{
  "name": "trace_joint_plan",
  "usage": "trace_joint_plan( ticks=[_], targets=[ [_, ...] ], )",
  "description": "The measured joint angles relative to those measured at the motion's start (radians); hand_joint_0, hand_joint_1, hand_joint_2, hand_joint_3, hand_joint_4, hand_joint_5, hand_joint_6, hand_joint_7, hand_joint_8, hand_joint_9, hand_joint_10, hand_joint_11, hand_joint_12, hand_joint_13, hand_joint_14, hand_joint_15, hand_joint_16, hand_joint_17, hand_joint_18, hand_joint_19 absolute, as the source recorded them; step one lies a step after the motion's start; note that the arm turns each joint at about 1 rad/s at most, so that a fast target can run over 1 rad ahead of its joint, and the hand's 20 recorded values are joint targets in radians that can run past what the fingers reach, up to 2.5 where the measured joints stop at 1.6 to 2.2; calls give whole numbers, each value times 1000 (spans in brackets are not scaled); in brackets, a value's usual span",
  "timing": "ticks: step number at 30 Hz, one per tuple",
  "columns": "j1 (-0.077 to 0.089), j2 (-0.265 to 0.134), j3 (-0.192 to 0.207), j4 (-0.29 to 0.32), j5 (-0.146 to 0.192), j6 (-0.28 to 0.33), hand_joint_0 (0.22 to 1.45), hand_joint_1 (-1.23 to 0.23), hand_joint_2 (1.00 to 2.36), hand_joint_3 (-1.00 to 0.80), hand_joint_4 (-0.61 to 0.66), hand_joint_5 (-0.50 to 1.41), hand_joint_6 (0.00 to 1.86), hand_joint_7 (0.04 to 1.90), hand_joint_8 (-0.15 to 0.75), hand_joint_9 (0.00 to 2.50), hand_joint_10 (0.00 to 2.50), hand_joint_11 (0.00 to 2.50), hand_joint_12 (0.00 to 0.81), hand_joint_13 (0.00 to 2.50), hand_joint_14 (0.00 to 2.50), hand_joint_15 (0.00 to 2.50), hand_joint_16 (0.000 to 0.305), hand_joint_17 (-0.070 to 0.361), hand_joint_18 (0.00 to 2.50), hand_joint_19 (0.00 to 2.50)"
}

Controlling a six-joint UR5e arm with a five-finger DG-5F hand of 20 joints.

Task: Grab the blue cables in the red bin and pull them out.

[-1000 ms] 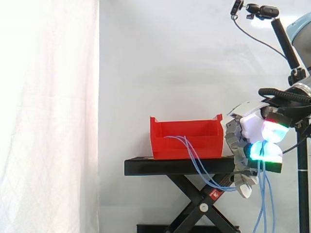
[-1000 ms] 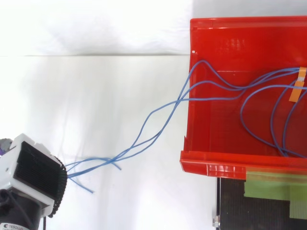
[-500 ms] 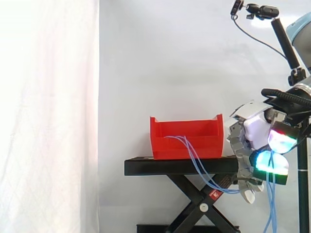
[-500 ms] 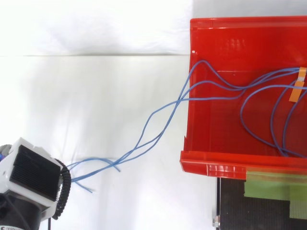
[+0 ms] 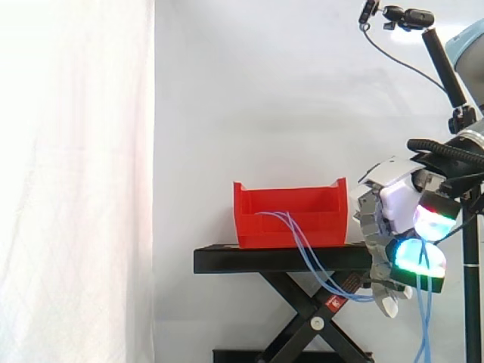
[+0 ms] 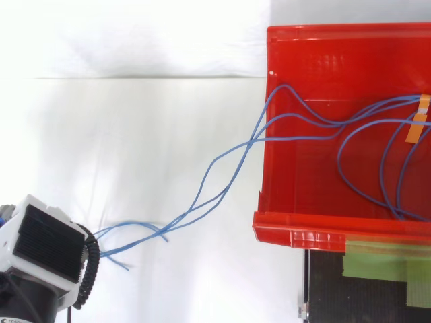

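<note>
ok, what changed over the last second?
The hand, curled on the blue cables, drew a little further from the red bin and slightly lower, dragging the cables' free stretch with it. The bin, the black stand and the cable loops inside the bin stayed put.

Bin (image 5: 253, 231) on the stand (image 5: 249, 260); cables (image 6: 252, 140) run from inside it to the robot hand (image 5: 389, 219) at the stand's right
</note>
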Motion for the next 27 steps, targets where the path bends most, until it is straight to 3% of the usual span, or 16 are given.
trace_joint_plan(
  ticks=[9,15,20,27],
  targets=[
    [-1,0,0,0,-1,2,772,-787,1000,-1000,-20,856,316,791,256,941,18,546,346,742,17,419,43,97,570,455],
    [-5,0,21,-6,-13,6,782,-792,1000,-1000,-16,854,332,779,254,1045,25,769,343,809,19,508,43,96,588,459],
    [-9,0,54,-75,-41,68,788,-793,1000,-1000,-18,852,342,779,251,1084,24,909,345,915,23,621,43,96,608,474],
    [-9,0,64,-120,-47,136,793,-793,1000,-1000,-15,848,343,783,251,1085,26,903,345,1107,27,830,42,95,635,483]
  ],
)
